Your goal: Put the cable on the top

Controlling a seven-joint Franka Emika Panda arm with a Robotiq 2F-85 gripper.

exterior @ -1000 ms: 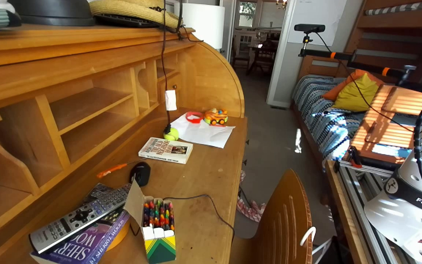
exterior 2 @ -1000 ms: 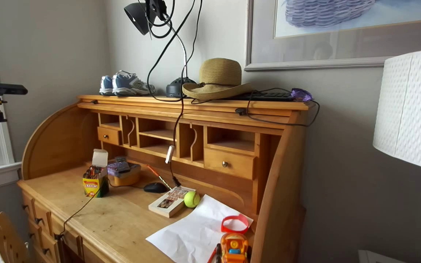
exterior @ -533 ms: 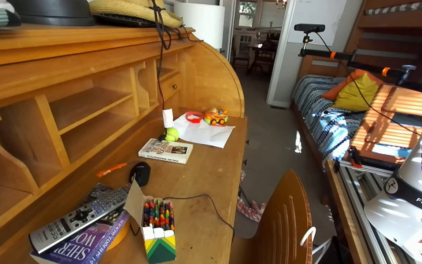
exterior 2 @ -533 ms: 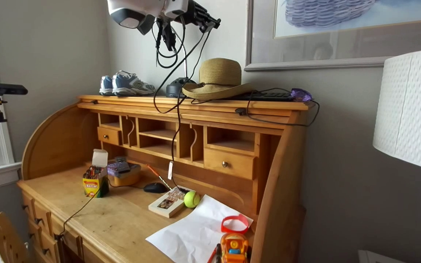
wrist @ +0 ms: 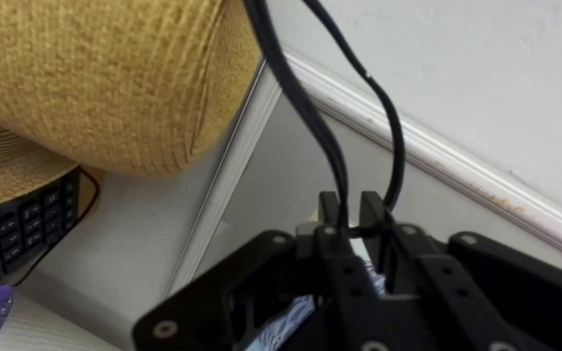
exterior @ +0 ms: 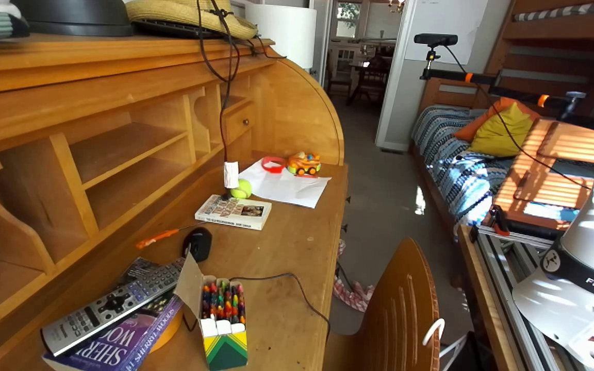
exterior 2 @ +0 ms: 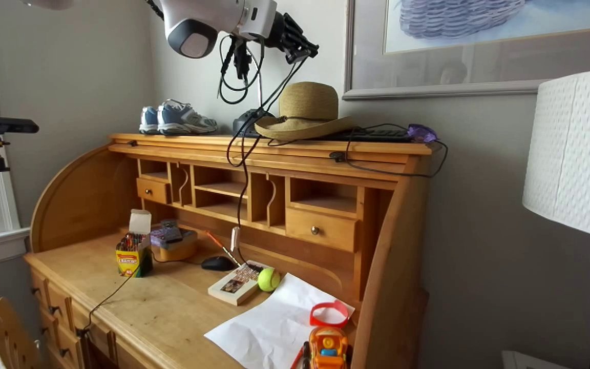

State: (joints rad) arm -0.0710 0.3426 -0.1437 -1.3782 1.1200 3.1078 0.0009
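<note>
The black cable (exterior 2: 247,179) hangs from my gripper (exterior 2: 305,54) in a loop and a long strand. It passes in front of the hutch's top ledge (exterior 2: 387,148) and cubbyholes. Its white tag (exterior 2: 235,238) hangs above the desk surface, and its lower end is at the white book beside the tennis ball. The cable (exterior: 222,118) and the ledge (exterior: 70,45) also show in an exterior view. In the wrist view, my gripper (wrist: 350,207) has a narrow gap, with cable strands (wrist: 303,105) at its fingers. The gripper is above the ledge, beside the straw hat.
On the ledge stand shoes (exterior 2: 180,118), a black lamp base (exterior 2: 244,125), the straw hat (exterior 2: 309,102), and a keyboard (exterior 2: 382,134) with another cord. Below lie the book (exterior 2: 233,289), tennis ball (exterior 2: 269,280), mouse (exterior 2: 217,263) and crayon box (exterior 2: 130,261). A framed picture hangs behind.
The arm and gripper have come lower into view and to the right toward the hat. The cable's loop and white tag hang lower, and its lower end has settled at the book.
</note>
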